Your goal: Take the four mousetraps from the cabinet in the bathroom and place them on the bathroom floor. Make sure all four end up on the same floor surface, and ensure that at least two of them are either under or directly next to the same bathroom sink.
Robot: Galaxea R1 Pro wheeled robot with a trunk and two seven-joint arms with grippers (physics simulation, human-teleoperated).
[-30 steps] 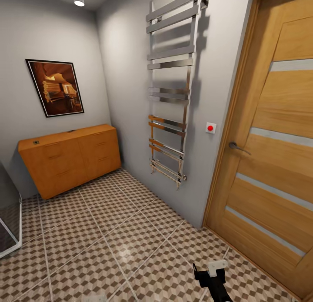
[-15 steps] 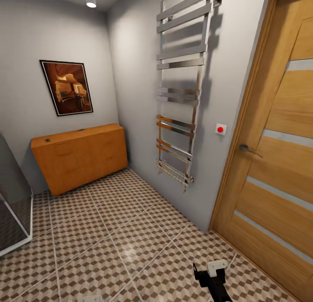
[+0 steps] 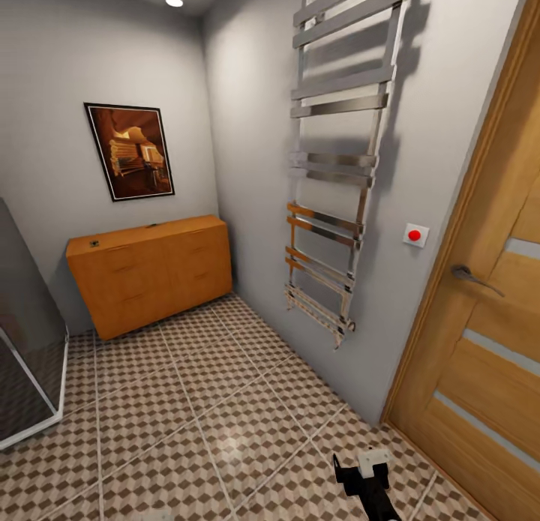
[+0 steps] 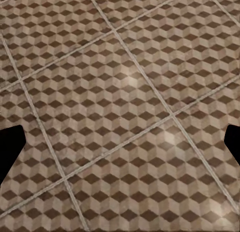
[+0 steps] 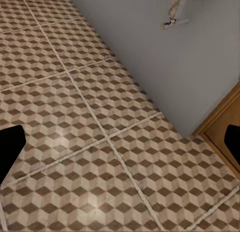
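Cabinet (image 3: 150, 273): orange-brown, drawers shut, standing on the cube-patterned floor (image 3: 225, 401) against the far wall, its right end in the corner, under a framed picture (image 3: 129, 151); small dark items on its top too small to identify. Towel rail (image 3: 337, 161) on the right wall, beside a wooden door (image 3: 480, 341). Left claw (image 4: 120, 142) and right claw (image 5: 120, 147): fingertips wide apart, empty, over bare floor.

Looking straight down at the bathroom floor (image 4: 125, 106): cube-pattern tiles in brown, beige and white, pale grout lines crossing diagonally. Two dark fingertips (image 4: 10, 149) poke in at opposite edges, spread wide apart, nothing between them.
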